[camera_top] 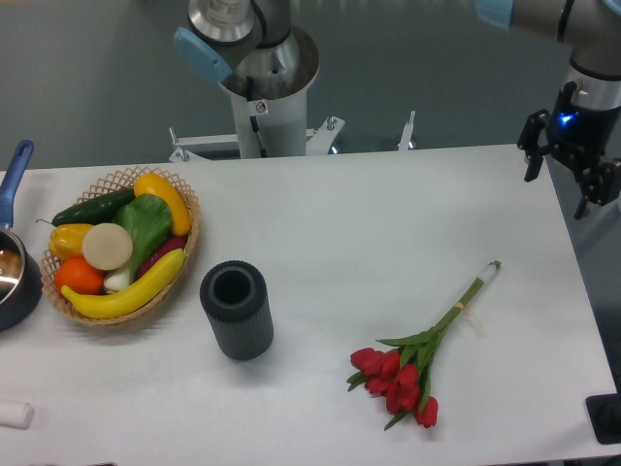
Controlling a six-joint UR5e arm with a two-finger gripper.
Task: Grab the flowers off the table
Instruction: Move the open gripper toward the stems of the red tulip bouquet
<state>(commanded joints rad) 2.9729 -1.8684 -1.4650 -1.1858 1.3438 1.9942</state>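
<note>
The flowers (412, 369), a bunch of red tulips with green leaves and long tied stems, lie flat on the white table (388, 223) at the front right. The blooms point toward the front edge and the pale stem ends (491, 267) point back right. My gripper (558, 175) hangs at the far right beyond the table's right edge, well back from the flowers. Its dark fingers (533, 150) stand apart and hold nothing.
A dark grey cylindrical vase (236, 309) stands upright at the front middle. A wicker basket (126, 243) with fruit and vegetables sits at the left. A blue-handled pan (12, 262) is at the left edge. The arm's base (262, 87) stands behind the table.
</note>
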